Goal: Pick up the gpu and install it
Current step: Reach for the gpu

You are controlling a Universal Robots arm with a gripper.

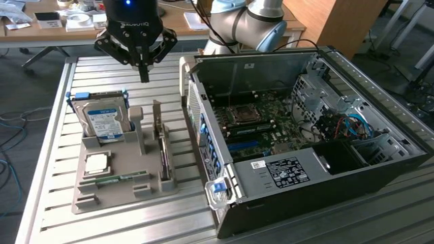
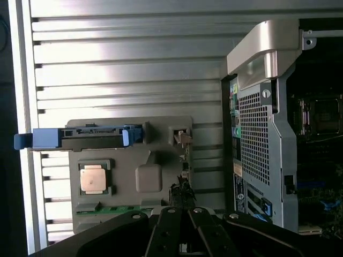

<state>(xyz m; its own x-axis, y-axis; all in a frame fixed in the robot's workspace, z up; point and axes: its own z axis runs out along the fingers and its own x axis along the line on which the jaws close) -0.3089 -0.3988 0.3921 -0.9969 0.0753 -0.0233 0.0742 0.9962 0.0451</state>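
The gpu (image 1: 162, 148) stands on edge in a slot of the grey parts holder (image 1: 101, 195), a thin dark card with its pale bracket at the far end. In the wrist view the gpu (image 2: 184, 165) appears edge-on as a narrow dark line. My black gripper (image 1: 144, 76) hangs well above the slatted table, over the gpu in the holder, shut with nothing between its fingers. In the wrist view the gripper (image 2: 182, 201) has its joined tips lying over the card's line, still high above it.
A silver hard drive (image 1: 105, 122) in a blue caddy stands in the holder beside the gpu. A processor (image 1: 97, 162) and a green memory stick (image 1: 119, 179) lie nearer the front. The open computer case (image 1: 305, 142) fills the exterior view's right, its motherboard (image 1: 257, 122) exposed.
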